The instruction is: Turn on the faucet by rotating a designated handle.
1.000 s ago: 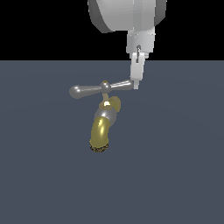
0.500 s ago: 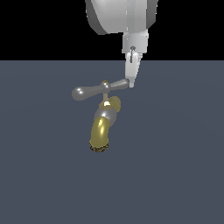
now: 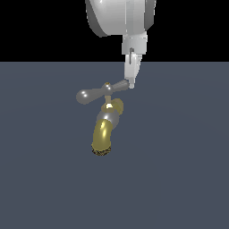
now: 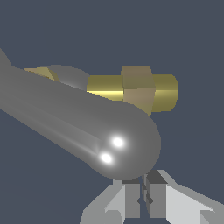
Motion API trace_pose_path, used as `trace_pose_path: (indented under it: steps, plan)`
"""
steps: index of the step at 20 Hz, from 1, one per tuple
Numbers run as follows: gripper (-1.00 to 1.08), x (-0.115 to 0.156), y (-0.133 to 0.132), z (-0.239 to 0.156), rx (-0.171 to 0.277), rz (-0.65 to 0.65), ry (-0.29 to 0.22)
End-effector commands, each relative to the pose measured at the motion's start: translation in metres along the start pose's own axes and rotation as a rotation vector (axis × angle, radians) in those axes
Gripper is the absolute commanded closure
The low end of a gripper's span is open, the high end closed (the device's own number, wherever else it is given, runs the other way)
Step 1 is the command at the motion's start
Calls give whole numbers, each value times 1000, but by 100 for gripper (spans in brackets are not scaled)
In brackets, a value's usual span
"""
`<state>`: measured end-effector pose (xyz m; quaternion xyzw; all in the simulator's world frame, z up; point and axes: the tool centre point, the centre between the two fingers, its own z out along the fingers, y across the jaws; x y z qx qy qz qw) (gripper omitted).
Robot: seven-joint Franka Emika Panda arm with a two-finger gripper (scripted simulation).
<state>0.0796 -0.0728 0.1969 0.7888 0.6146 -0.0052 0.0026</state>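
Observation:
The faucet has a curved gold-brass spout, a silver collar and a dark nozzle tip pointing down. The grey crossbar handle sits on top, with one bulb at the exterior view's left and a grey hub at its middle. My gripper hangs down from above, shut and empty, its fingertips touching the handle's end on the exterior view's right. In the wrist view the handle's rounded bulb fills the frame just beyond my gripper. The brass body shows behind it.
A flat dark grey-blue surface spreads under and around the faucet. Black background lies above it.
My gripper has moved towards the exterior view's left, staying against the handle's end. The handle has turned a little with it, and its arm by the gripper looks shorter.

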Motion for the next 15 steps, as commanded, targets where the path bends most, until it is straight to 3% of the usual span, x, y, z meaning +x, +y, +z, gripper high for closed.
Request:
trace_pose_path:
  steps: [1,15]
  plan:
    - [108,22,0,0,-1,-14,4]
    - [108,111,4,-1,-2,-36,11]
